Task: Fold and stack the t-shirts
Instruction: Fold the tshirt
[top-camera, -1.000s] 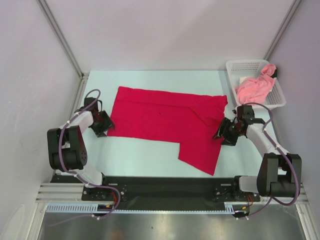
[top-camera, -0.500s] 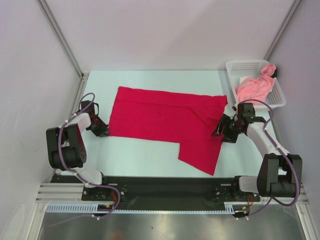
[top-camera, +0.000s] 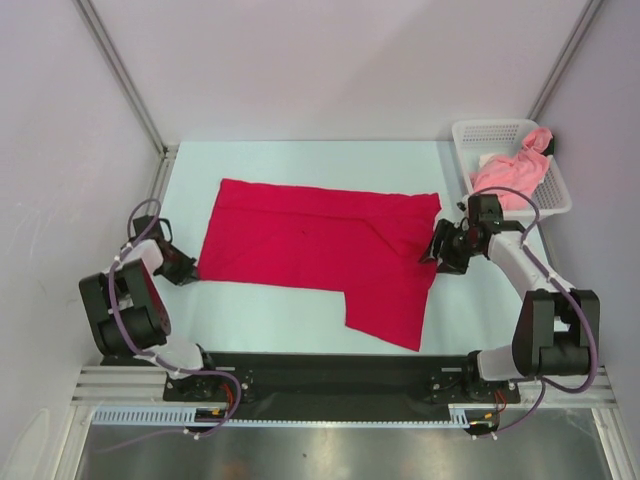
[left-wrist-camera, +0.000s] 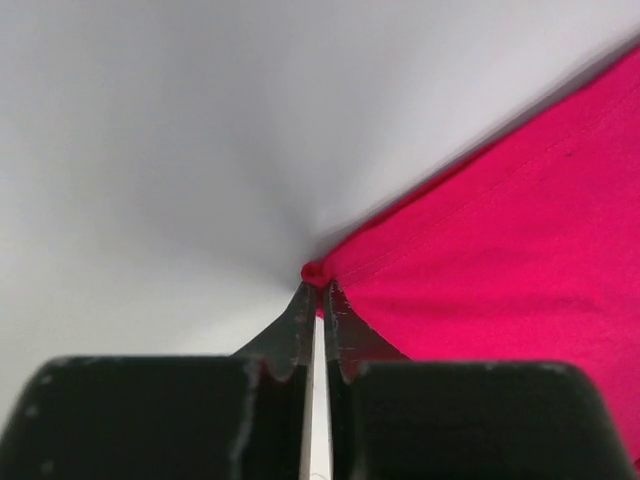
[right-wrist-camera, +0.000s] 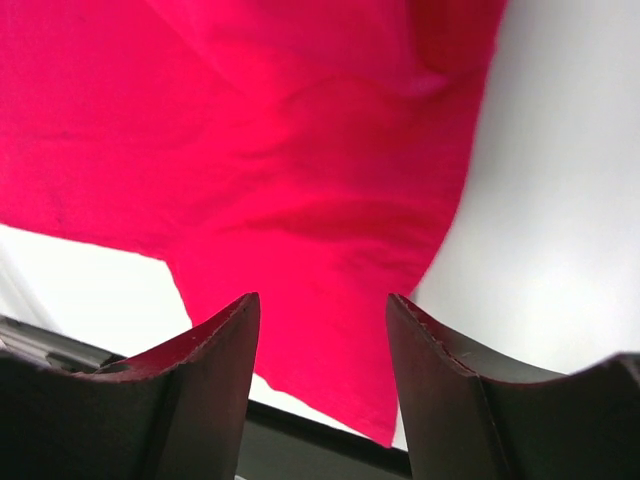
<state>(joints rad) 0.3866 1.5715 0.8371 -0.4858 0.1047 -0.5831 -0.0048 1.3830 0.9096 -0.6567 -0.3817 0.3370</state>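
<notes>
Currently: crimson t-shirt (top-camera: 310, 240), spread flat on the desk (top-camera: 270, 312). Left end effector (left-wrist-camera: 318, 290), clamped on its near-left corner. Right end effector (right-wrist-camera: 322, 300), jaws apart, empty, over the right edge. Pink t-shirt (top-camera: 510, 175), heaped in basket (top-camera: 470, 128). Advice: pinch the right corner low before folding, keeping cloth taut.

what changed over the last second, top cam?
The left gripper, shut on a corner of the red shirt, moved left and dragged the whole shirt left. The right gripper, open, shifted slightly toward the far side of the table over the shirt's right edge. The pink shirt and basket stayed put.
</notes>
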